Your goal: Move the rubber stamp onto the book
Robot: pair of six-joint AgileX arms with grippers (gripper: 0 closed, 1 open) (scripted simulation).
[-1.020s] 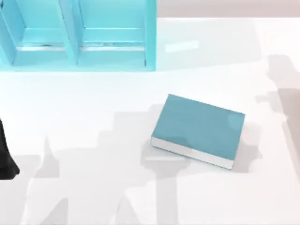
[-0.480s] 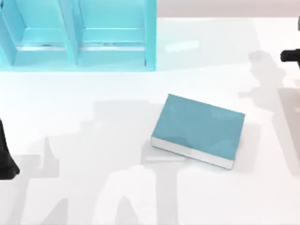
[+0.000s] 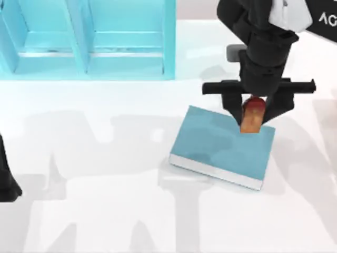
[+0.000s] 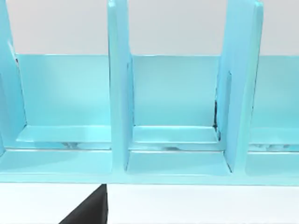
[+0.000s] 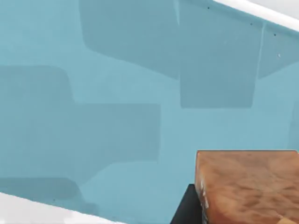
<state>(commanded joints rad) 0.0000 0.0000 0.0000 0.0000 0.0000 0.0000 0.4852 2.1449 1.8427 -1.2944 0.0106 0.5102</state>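
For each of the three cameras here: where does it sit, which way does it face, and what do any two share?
Top view: above the table, looking down on the right end effector holding the rubber stamp over the book; left arm at the left edge.
Left wrist view: faces the turquoise shelf unit.
Right wrist view: looks onto the book's cover, stamp close by.
Shared: top and right wrist show book and stamp.
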